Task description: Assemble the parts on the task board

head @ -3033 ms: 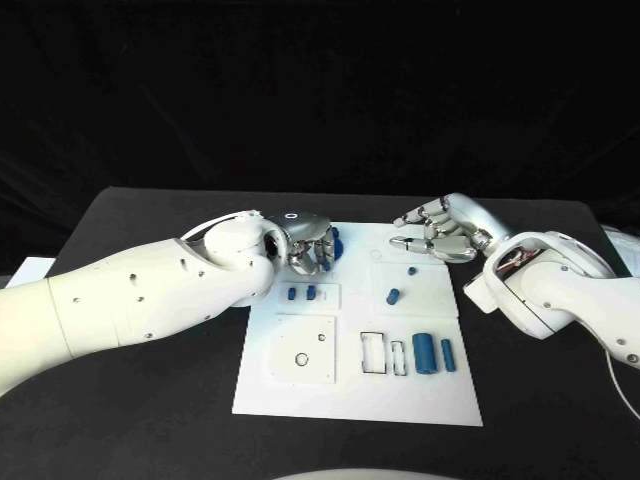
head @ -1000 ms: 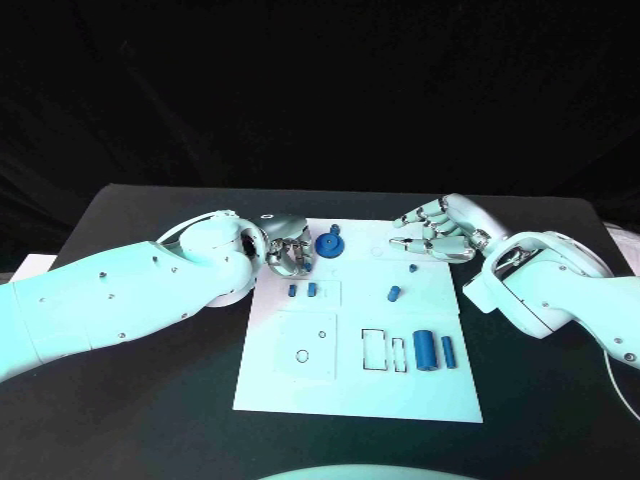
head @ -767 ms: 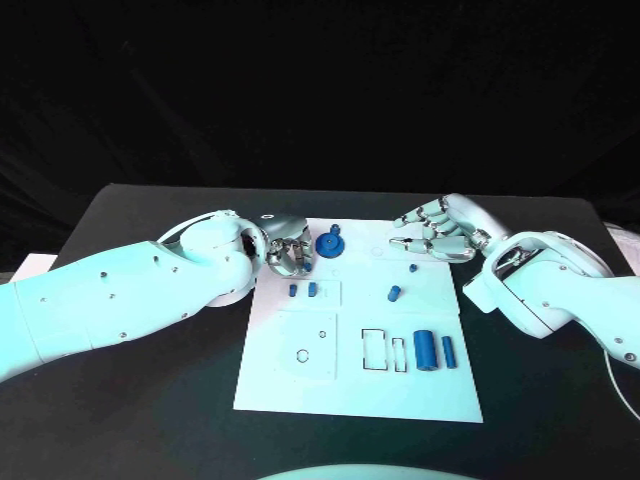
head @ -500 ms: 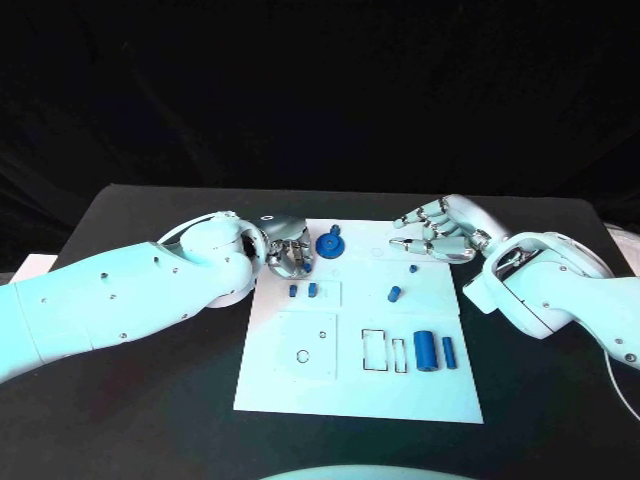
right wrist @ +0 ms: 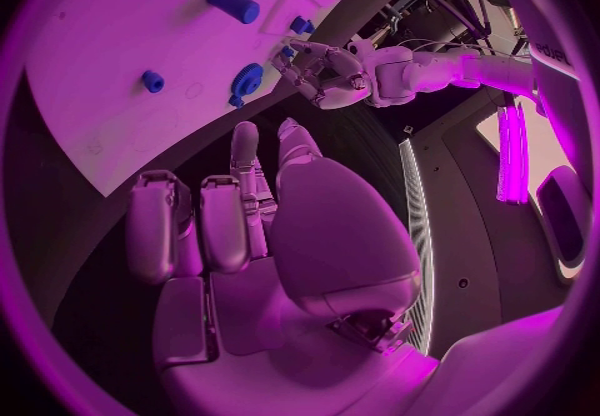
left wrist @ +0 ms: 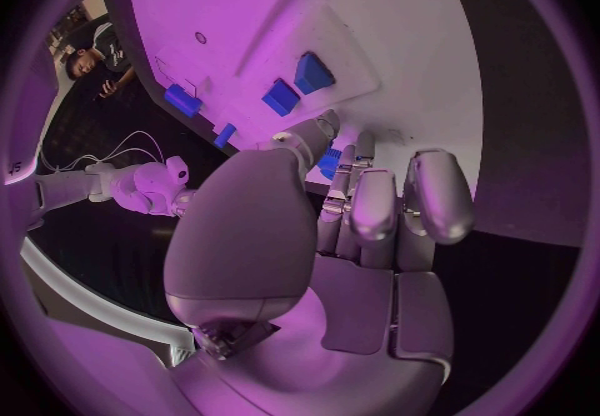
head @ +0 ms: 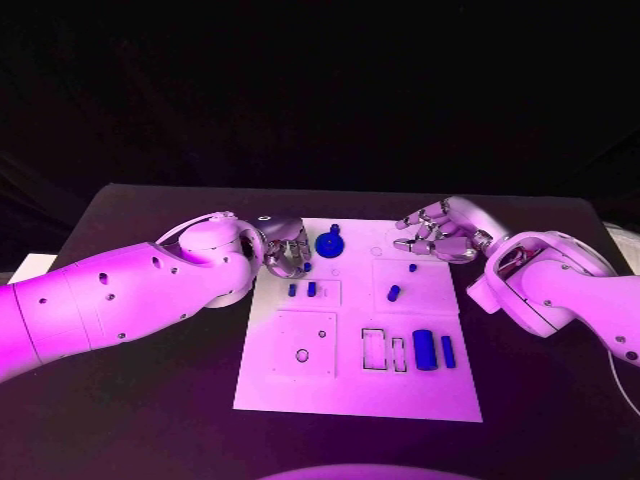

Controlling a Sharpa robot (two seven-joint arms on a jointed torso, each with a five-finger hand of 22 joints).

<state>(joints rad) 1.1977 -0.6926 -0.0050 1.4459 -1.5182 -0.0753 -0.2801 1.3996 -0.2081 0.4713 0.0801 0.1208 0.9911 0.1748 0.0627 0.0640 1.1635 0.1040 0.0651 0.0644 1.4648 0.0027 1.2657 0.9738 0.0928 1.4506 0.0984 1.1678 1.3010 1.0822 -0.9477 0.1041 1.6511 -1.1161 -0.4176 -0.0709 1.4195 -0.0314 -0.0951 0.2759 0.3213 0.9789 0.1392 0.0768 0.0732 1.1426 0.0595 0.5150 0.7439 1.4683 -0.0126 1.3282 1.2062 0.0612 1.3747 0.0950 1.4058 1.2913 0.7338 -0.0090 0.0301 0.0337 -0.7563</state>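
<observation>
At the board's far left corner, the left robot hand (head: 286,247) hangs just beside the blue disc (head: 329,243), with its fingers loosely curled. The left wrist view shows a speck of blue (left wrist: 329,158) right at its fingertips. I cannot tell whether the fingers pinch it or it simply lies beyond them on the board (head: 356,390).

Three seconds ago this robot hand sat over the disc and hid most of it. It has since drawn back toward the board's left edge, and the disc now lies in plain sight and apart from the fingers at the board's far end. My judgement is that the disc has been let go, so that piece is probably done and another part comes next.

Across the board, the right robot hand (head: 438,236) has stayed near the far right corner, with its fingers bent and apart and nothing in them.

Nearer the robot, two short pegs (head: 301,290) stand side by side in a small panel. One peg (head: 392,293) lies loose mid-board, and a thick cylinder (head: 423,349) rests beside two empty slots (head: 384,351).

The dark desk (head: 147,400) carries the board. No brand, label or writing on the board can be read.
</observation>
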